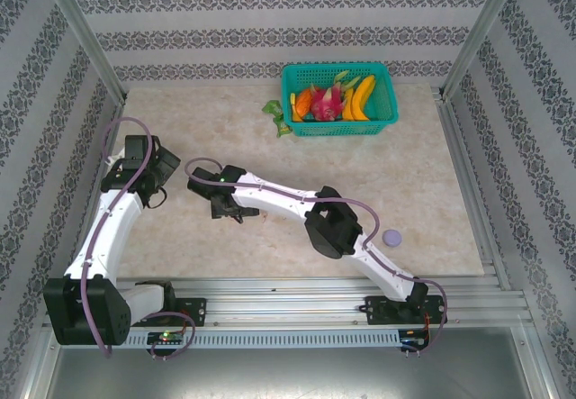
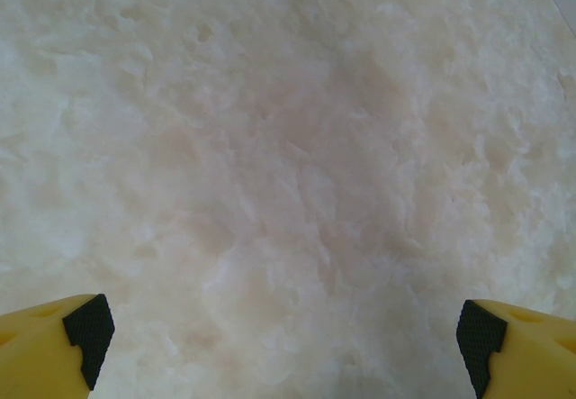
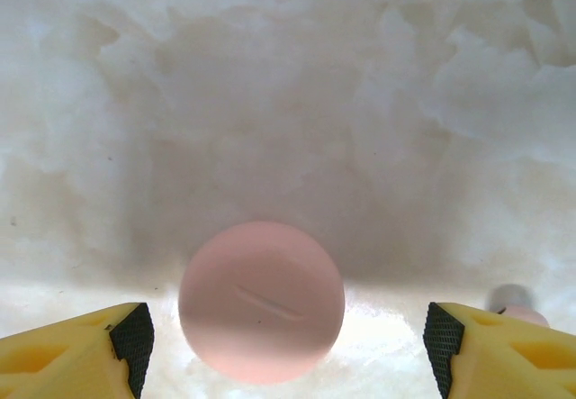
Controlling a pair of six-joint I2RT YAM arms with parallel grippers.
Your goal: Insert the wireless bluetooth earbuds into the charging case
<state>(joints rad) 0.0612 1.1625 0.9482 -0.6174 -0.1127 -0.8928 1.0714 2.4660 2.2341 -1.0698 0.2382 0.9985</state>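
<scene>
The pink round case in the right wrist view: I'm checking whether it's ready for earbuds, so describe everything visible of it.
The pink case is pale, smooth, matte and round, plastic by its look, with one thin slanted line on top. No cavity shows, so it seems closed. It lies flat on the marbled table, between the pads of the open right gripper, which stand clear of it.

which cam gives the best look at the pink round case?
Right wrist: the pink round case sits large and unobstructed within the span of the open right gripper, slanted line on top visible. In top external, that gripper covers it from above. Left wrist faces tabletop elsewhere.
</scene>
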